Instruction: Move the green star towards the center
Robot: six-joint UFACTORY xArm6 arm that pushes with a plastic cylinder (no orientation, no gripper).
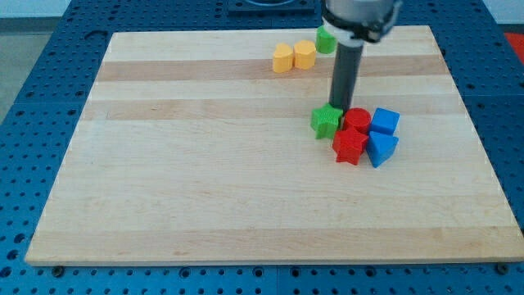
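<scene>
The green star (pixel 326 121) lies on the wooden board (pixel 205 188), right of the middle, touching a cluster of red and blue blocks. My tip (pixel 339 107) stands at the star's upper right edge, touching it or nearly so, between the star and the red cylinder (pixel 356 120). The dark rod rises from there to the arm at the view's top.
A red star (pixel 349 146) lies below the red cylinder. A blue cube (pixel 385 121) and a blue wedge-like block (pixel 381 148) lie to their right. Two yellow blocks (pixel 293 56) and a second green block (pixel 326 39) sit near the board's top edge.
</scene>
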